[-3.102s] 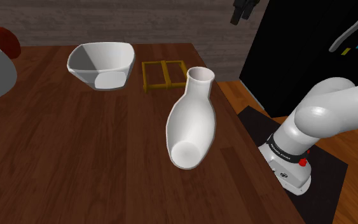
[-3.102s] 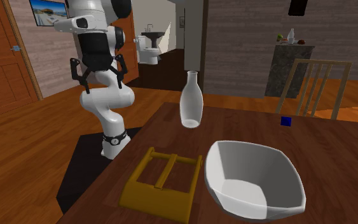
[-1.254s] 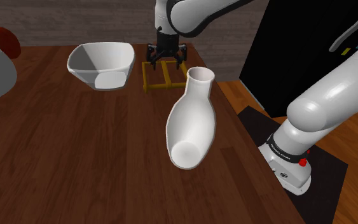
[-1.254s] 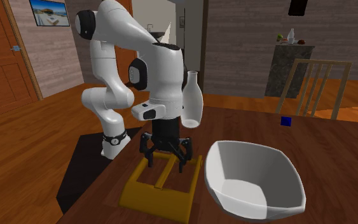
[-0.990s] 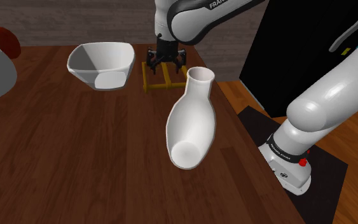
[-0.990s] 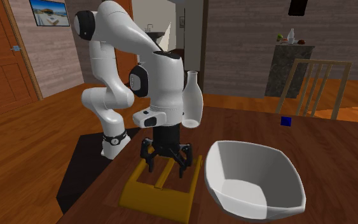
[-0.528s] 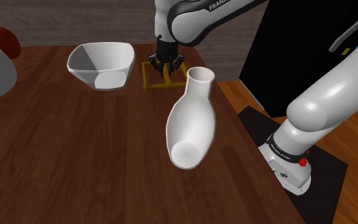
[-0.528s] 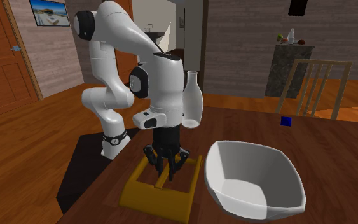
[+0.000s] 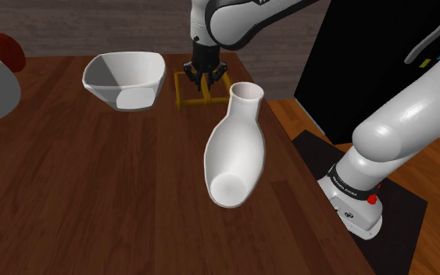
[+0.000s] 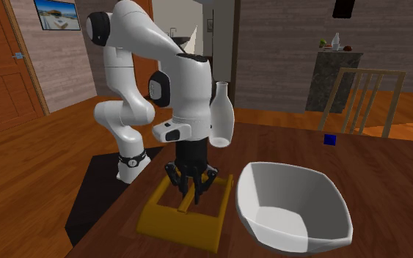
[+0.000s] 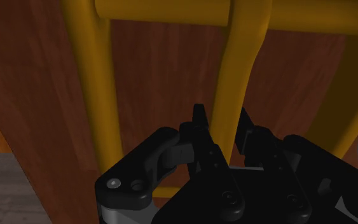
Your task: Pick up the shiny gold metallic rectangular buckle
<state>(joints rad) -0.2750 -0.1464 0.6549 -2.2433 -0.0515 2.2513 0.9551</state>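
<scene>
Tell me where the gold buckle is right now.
In the shoulder view the gold buckle is near the far edge of the table, between the white bowl and the white vase, its middle bar clasped by the gripper.

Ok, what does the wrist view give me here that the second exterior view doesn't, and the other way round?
Wrist view: up close, the pincer has its two black fingers clasped on the middle bar of the gold buckle, and the dark wood table is seen through the frame.
Second exterior view: the surroundings, namely the white arm, a white bowl beside the buckle, a white vase upright on the table, and a wooden chair past the table.
Both: the pincer shut on the buckle's middle bar, over the table.
</scene>
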